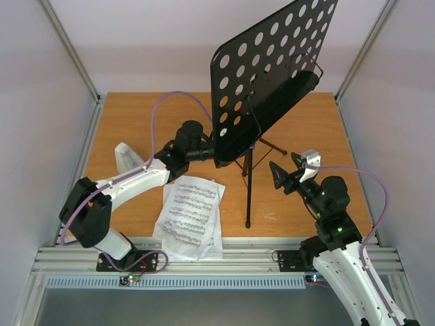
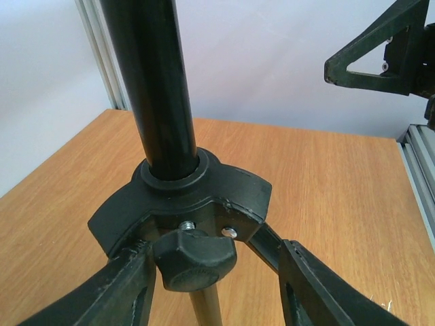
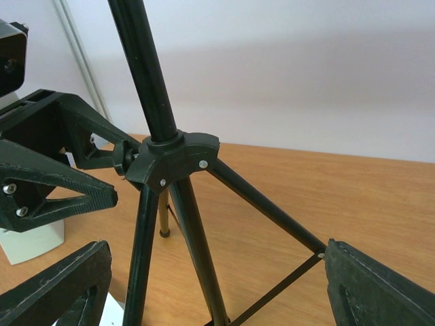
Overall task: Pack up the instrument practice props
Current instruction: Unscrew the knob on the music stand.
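The black music stand [image 1: 272, 75] stands on its tripod mid-table, its perforated desk tilted. My left gripper [image 1: 204, 151] reaches under the desk to the tripod hub. In the left wrist view its jaws [image 2: 214, 292] are open on either side of the hub's locking knob [image 2: 194, 258], with the left finger close to the knob and the right one apart. My right gripper [image 1: 289, 170] is open and empty just right of the tripod; the hub [image 3: 177, 159] lies ahead of its jaws [image 3: 217, 292]. The sheet-music pages [image 1: 190, 217] lie at the front. The white metronome [image 1: 128, 157] stands at the left.
The tripod legs [image 1: 248, 204] spread toward the front edge and toward my right gripper. Metal rails [image 1: 88, 142] frame the wooden table [image 1: 319, 129], with white walls on three sides. My left gripper [image 3: 54, 183] and the metronome [image 3: 30, 238] show in the right wrist view.
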Robot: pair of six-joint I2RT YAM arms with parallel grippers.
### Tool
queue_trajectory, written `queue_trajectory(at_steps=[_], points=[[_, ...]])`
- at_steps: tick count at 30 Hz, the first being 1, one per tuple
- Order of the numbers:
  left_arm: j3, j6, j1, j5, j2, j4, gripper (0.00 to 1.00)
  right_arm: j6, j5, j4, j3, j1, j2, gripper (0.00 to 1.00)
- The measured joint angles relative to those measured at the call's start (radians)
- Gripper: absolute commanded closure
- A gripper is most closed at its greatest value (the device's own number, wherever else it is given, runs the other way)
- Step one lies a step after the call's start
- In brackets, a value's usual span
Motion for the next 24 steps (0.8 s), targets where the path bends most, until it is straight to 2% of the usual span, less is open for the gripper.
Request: queue_trajectory(at_steps=[7,16,24], points=[[0.000,-0.013,0.000,-0.005,0.000,0.022,0.48,0.000,0.000,0.000,0.000,0.000,0.000,0.14],[0.000,-0.028,0.000,-0.021,0.000,0.030,0.59,0.000,0.000,0.000,0.000,0.000,0.000,0.14],[0.000,-0.029,-0.001,-0.042,0.002,0.027,0.53,0.000,0.000,0.000,0.000,0.000,0.000,0.14]])
